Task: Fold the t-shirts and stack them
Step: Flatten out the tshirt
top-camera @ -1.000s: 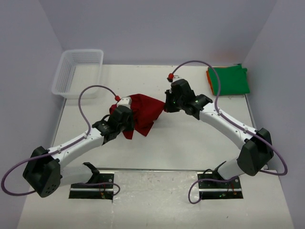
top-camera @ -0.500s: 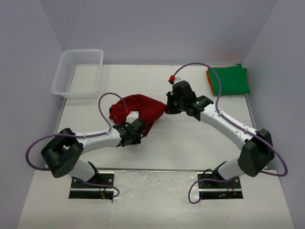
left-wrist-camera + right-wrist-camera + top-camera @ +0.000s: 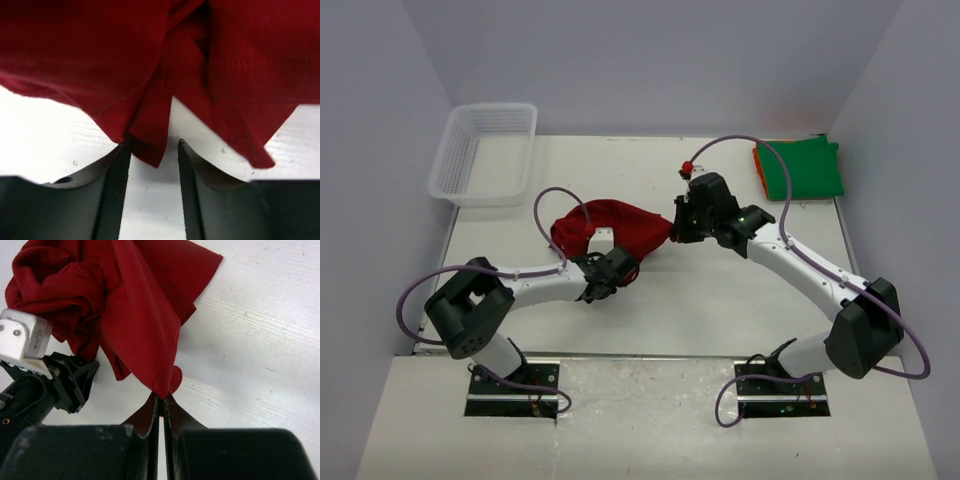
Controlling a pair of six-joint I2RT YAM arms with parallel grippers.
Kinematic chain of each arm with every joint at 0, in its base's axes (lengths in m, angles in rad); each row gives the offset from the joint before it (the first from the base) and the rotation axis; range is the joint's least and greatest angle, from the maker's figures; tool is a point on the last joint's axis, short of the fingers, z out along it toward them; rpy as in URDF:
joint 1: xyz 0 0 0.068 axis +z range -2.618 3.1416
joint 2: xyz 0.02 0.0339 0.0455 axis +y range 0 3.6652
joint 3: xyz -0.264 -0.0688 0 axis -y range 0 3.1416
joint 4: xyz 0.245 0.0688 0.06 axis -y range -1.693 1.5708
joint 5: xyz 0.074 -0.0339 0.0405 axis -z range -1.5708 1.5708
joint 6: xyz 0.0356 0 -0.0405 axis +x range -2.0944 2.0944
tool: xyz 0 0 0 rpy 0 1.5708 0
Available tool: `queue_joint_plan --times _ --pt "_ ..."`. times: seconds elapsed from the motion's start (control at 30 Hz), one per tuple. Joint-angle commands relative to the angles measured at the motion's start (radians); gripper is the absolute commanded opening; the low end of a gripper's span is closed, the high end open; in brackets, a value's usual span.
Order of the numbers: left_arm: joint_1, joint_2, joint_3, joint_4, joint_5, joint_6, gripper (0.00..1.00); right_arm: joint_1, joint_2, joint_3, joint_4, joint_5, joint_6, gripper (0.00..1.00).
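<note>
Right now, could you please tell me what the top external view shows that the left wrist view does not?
Only the top external view: the white plastic mesh basket, the folded bright green cloth t-shirt lying on the orange one, and the right gripper pinching cloth. Only the left wrist view: up close, the left gripper, its jaws apart around a hanging cloth tip. Both: the crumpled dark red cloth t-shirt and the white table.

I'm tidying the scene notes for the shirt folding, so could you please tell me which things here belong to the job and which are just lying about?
Part of the job: red shirt, pinched by the right gripper; green shirt, folded at far right; orange shirt beneath it.
Just lying about: white basket, far left corner.
</note>
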Motion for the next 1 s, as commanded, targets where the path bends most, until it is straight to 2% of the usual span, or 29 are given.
queue_joint_plan --times 0.0,0.03,0.2,0.23,0.27,0.4,0.5,0.7,0.83,0.97 --pt "-0.004 0.046 0.01 -0.003 -0.03 -0.024 0.4 -0.014 -0.055 -0.01 0.028 -0.019 -0.017 0.0" --pt "-0.004 0.049 0.009 -0.003 -0.028 -0.024 0.33 -0.014 -0.064 -0.013 0.028 -0.017 -0.017 0.0" --pt "-0.004 0.033 -0.01 -0.009 -0.05 -0.039 0.16 -0.024 -0.072 -0.019 0.027 -0.006 -0.022 0.0" --pt "-0.006 0.026 -0.01 -0.026 -0.054 -0.047 0.11 -0.028 -0.071 -0.018 0.024 0.001 -0.023 0.0" --pt "-0.004 0.018 -0.007 -0.036 -0.062 -0.051 0.0 -0.029 -0.071 -0.018 0.022 0.006 -0.025 0.0" --pt "-0.012 -0.052 0.001 -0.079 -0.094 -0.053 0.0 -0.032 -0.067 0.004 0.007 0.032 -0.038 0.0" --pt "-0.046 -0.138 0.062 -0.2 -0.166 -0.074 0.0 -0.034 -0.064 0.048 -0.036 0.07 -0.06 0.0" --pt "-0.168 -0.328 0.294 -0.378 -0.361 -0.073 0.0 -0.034 -0.074 0.164 -0.109 0.132 -0.098 0.0" --pt "-0.256 -0.388 0.513 -0.475 -0.485 -0.038 0.0 -0.032 -0.071 0.263 -0.165 0.174 -0.129 0.0" --pt "-0.291 -0.436 0.66 -0.485 -0.6 0.074 0.0 -0.037 -0.081 0.422 -0.217 0.256 -0.195 0.0"
